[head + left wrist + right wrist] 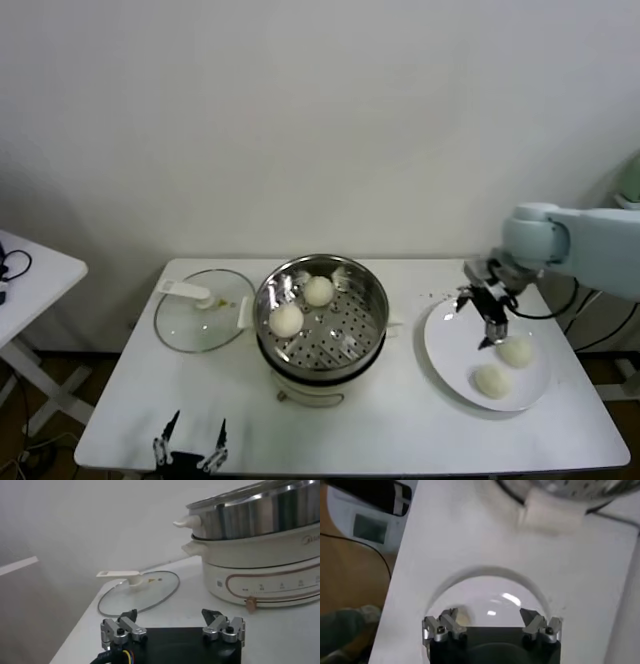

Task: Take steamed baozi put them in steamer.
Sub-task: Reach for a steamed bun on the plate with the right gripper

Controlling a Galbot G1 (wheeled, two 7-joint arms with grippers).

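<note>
Steamer (320, 318) at table centre holds two steamed baozi (302, 305), two more lie at four o'clock on the white plate (450, 350), where the right gripper (478, 318) hovers wide-jawed and empty, left gripper (190, 455) spread idle at seven o'clock.

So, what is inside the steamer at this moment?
Two steamed baozi lie on the perforated bottom of the steamer, touching neither each other nor any end effector. The part under the near rim is hidden.

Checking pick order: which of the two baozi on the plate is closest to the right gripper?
The baozi at the plate's far right edge, just beside the open right gripper. The other baozi lies nearer the table's front edge.
</note>
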